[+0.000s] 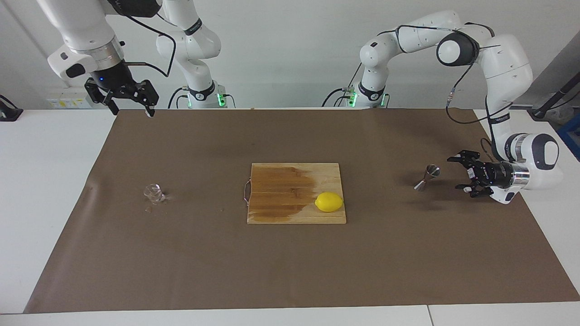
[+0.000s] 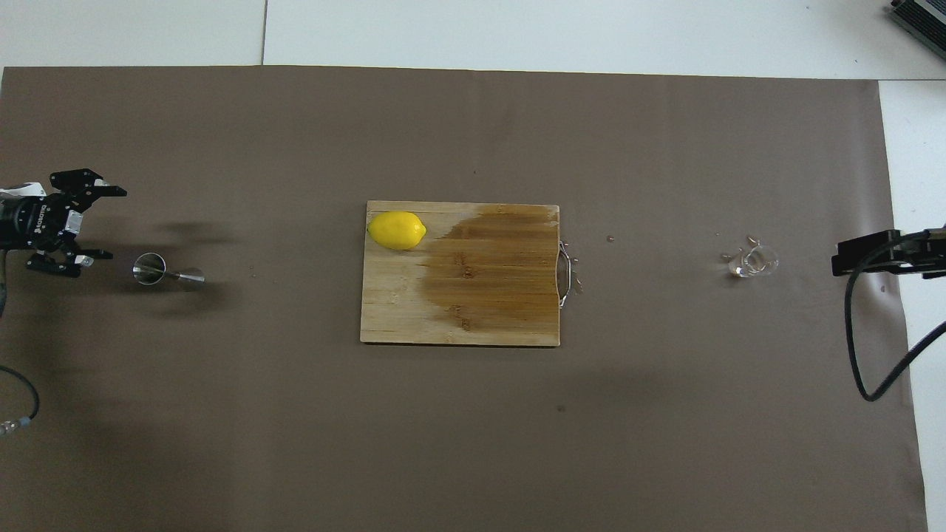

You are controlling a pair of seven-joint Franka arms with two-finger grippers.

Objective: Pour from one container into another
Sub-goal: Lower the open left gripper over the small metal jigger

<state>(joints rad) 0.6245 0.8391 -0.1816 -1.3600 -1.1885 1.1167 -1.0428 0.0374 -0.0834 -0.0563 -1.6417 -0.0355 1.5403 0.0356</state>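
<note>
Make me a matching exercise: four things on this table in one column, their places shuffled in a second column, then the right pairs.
Things
1. lemon
2. glass cup
3. jigger
4. left gripper

Places
A. on the brown mat, toward the right arm's end
B. on a corner of the cutting board
C. beside the jigger, jaws open
D. upright on the mat, toward the left arm's end

Pairs: 1-B, 2-A, 3-D, 4-C
</note>
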